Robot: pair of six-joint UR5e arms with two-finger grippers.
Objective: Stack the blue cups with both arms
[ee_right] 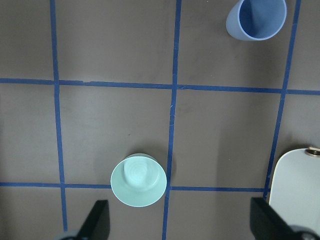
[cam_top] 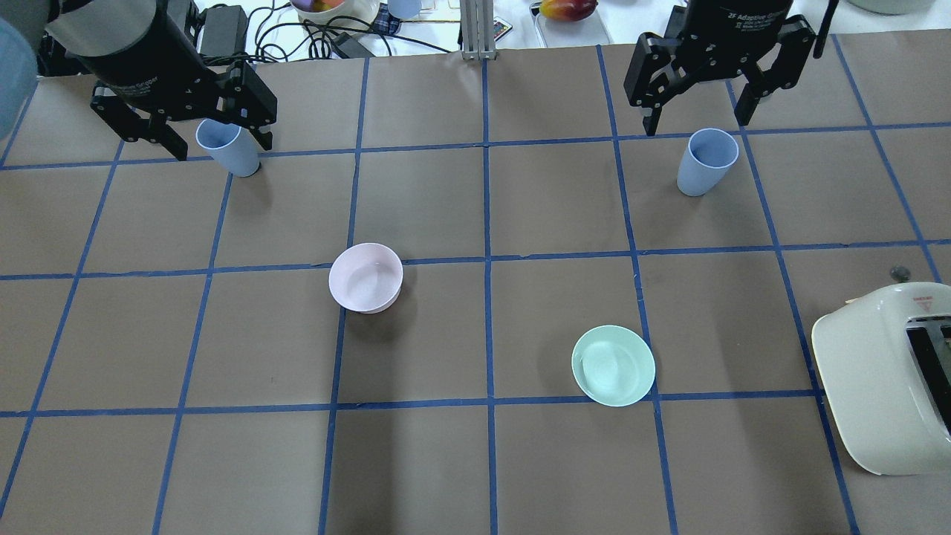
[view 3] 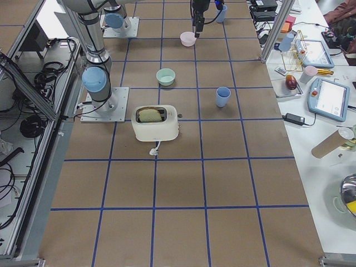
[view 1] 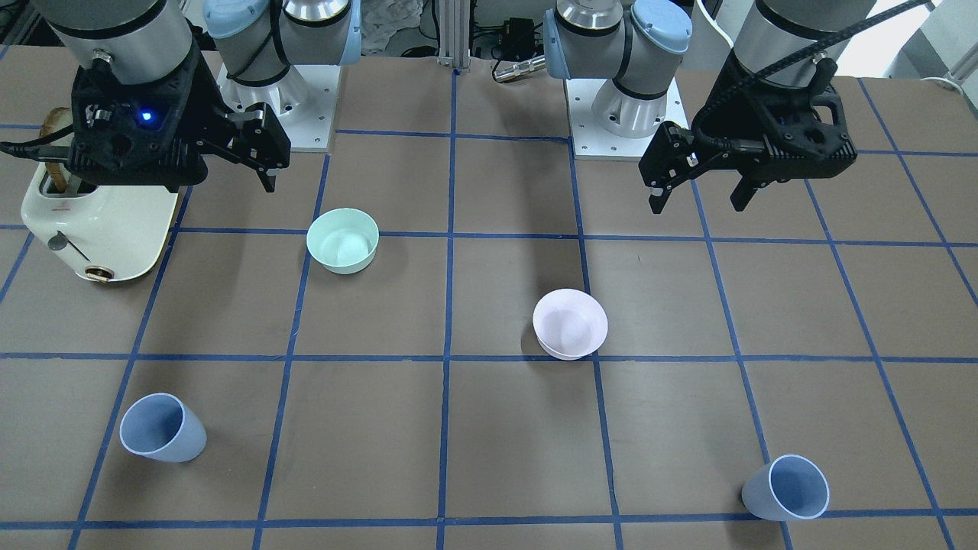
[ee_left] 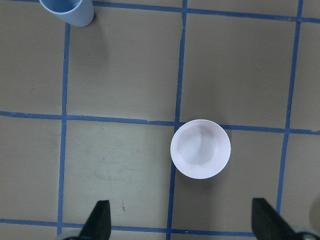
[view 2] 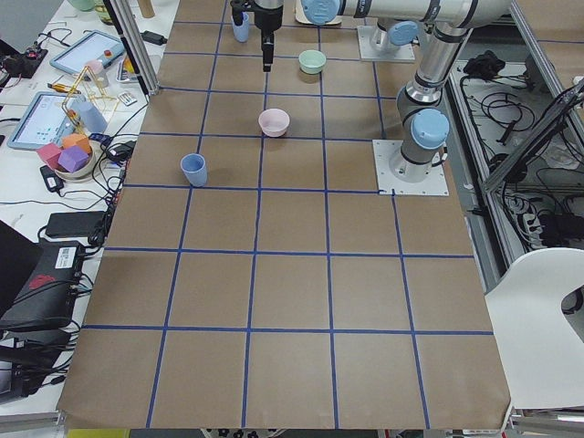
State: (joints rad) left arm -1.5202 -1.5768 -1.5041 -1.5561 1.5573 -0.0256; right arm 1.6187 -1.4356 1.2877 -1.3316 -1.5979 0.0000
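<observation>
Two blue cups stand upright on the brown table. One blue cup (cam_top: 230, 152) (view 1: 787, 489) is on my left at the far side. The other blue cup (cam_top: 706, 163) (view 1: 162, 438) is on my right at the far side. My left gripper (cam_top: 223, 146) (view 1: 699, 202) is open and empty, high above the table. The left wrist view shows its cup (ee_left: 67, 10) at the top edge. My right gripper (cam_top: 696, 122) (view 1: 263, 156) is also open, empty and high. The right wrist view shows its cup (ee_right: 257, 19) at the upper right.
A pale pink bowl (cam_top: 365, 277) (ee_left: 200, 148) sits left of centre. A mint-green bowl (cam_top: 613, 365) (ee_right: 138, 180) sits right of centre. A cream toaster (cam_top: 891, 371) (view 1: 99, 229) with bread in it stands at my near right. Blue tape lines grid the table.
</observation>
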